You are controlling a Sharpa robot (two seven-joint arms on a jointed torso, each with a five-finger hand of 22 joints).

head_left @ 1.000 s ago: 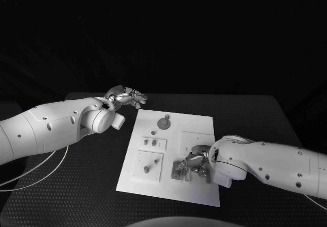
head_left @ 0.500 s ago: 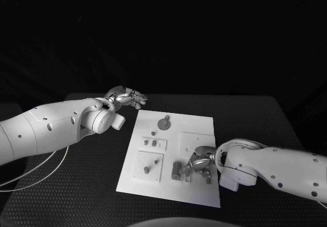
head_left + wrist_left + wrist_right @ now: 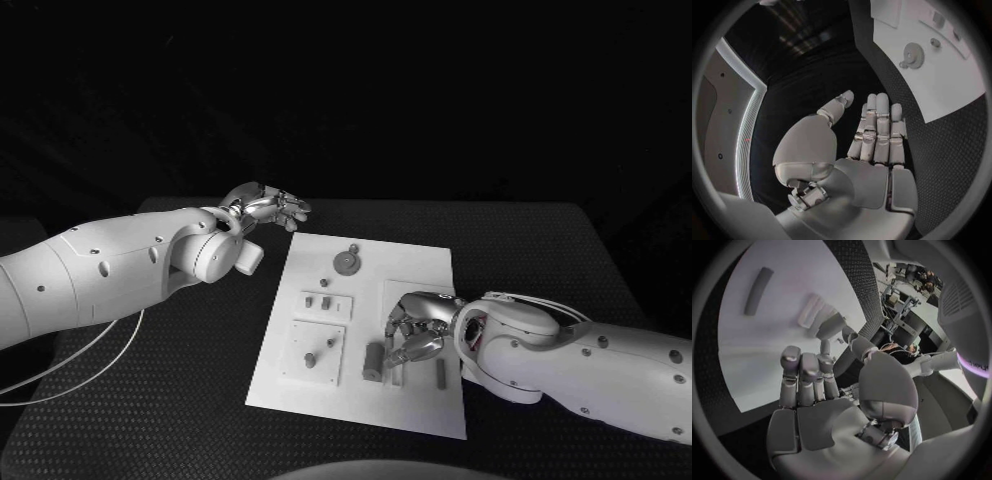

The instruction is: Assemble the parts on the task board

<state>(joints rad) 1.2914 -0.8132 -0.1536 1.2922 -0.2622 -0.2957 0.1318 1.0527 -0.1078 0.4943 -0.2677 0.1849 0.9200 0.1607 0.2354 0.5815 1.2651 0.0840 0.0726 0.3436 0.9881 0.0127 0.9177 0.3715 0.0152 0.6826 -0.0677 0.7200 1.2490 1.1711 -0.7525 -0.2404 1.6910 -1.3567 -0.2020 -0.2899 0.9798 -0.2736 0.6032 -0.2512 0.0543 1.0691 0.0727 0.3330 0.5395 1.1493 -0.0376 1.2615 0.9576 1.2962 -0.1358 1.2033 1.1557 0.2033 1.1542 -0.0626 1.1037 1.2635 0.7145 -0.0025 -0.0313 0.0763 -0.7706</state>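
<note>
At the near edge of the white task board, the right hand hovers over the lower right quarter, fingers partly curled, close together and holding nothing; its bulk hides whatever lies directly beneath. A short grey bar lies just beside it, another upright part close by. Small parts dot the left panels, too tiny to identify. A gear-like part sits near the far edge. Beyond the board's far left corner, over the black surface, the left hand rests open and empty.
</note>
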